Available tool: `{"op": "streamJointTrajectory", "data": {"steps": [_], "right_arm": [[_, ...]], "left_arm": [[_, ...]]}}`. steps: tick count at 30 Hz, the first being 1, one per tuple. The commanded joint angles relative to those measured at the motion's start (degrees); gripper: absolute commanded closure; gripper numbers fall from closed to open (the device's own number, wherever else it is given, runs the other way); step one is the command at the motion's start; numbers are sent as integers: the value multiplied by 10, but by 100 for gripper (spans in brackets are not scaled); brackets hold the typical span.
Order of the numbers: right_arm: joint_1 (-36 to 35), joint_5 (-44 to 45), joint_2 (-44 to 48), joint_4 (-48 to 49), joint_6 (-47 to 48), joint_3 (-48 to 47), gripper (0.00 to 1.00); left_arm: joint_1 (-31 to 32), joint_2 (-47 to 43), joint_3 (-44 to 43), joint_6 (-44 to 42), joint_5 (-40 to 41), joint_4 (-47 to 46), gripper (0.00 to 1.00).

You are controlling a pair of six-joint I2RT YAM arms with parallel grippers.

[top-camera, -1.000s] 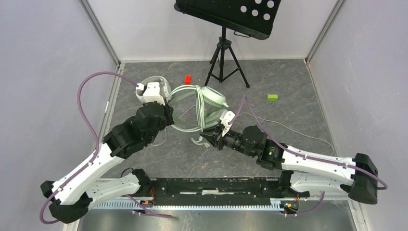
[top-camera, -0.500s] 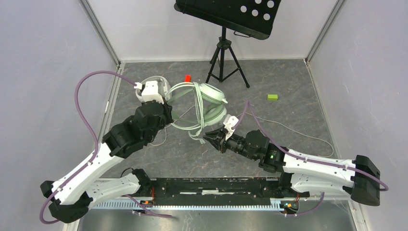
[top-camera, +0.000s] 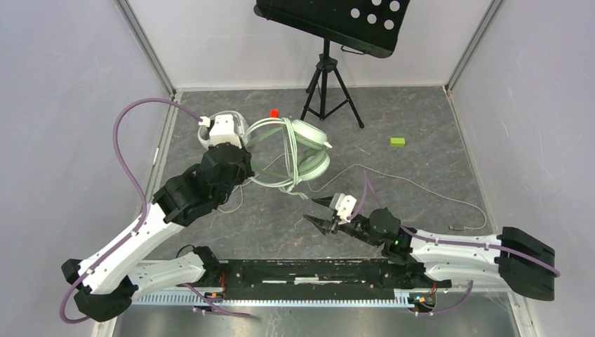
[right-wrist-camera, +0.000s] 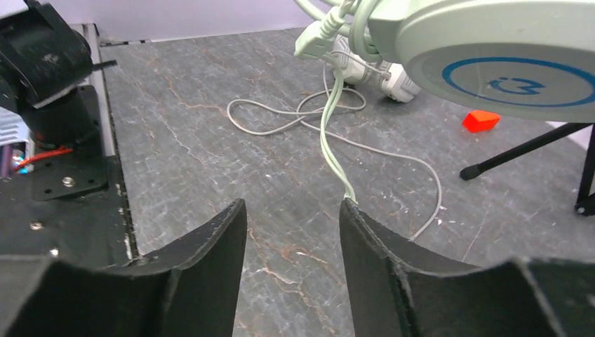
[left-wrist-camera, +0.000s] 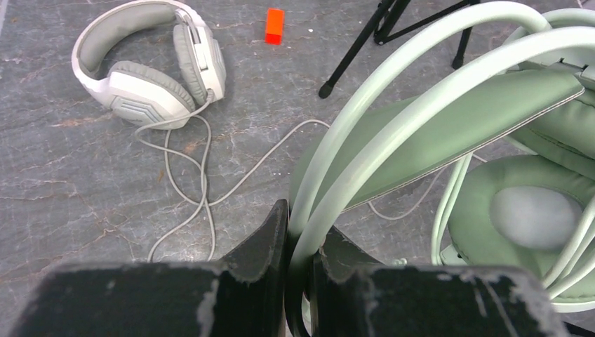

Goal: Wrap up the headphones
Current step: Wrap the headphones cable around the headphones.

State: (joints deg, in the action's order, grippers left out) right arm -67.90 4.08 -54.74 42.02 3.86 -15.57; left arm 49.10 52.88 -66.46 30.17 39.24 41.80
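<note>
Left gripper [left-wrist-camera: 302, 226] clamps the mint headphones [left-wrist-camera: 435, 133] aloft; right gripper [right-wrist-camera: 293, 203] hovers low, jaws parted.

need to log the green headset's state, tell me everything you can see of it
The mint-green headset looks like smooth pale plastic, with a double-rail headband over a padded strap, round cushioned earcups and a blue ring logo on one outer shell. Its thin matching cable is looped several times across the cups, one strand hanging toward the table. It sits left of centre, apparently held off the table by the left gripper, shut on a headband rail.
</note>
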Motion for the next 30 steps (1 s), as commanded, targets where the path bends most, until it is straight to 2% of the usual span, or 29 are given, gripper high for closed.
{"op": "streamJointTrajectory", "data": {"steps": [1, 7, 16, 23, 26, 30], "right_arm": [[-4, -8, -36, 153, 79, 14, 41], [-4, 11, -108, 232, 129, 16, 36], [-4, 2, -188, 287, 139, -2, 38], [-4, 66, -229, 319, 163, -2, 39], [-4, 92, -240, 333, 167, 3, 42], [-4, 89, -252, 345, 171, 7, 60]], "left_arm": [[-2, -10, -43, 49, -23, -57, 97], [-2, -11, -47, 62, -53, -57, 97], [-2, -15, -51, 74, -75, -56, 97], [-2, -20, -56, 91, -103, -56, 97], [-2, -24, -54, 98, -113, -57, 97], [-2, -30, -56, 110, -130, -57, 97]]}}
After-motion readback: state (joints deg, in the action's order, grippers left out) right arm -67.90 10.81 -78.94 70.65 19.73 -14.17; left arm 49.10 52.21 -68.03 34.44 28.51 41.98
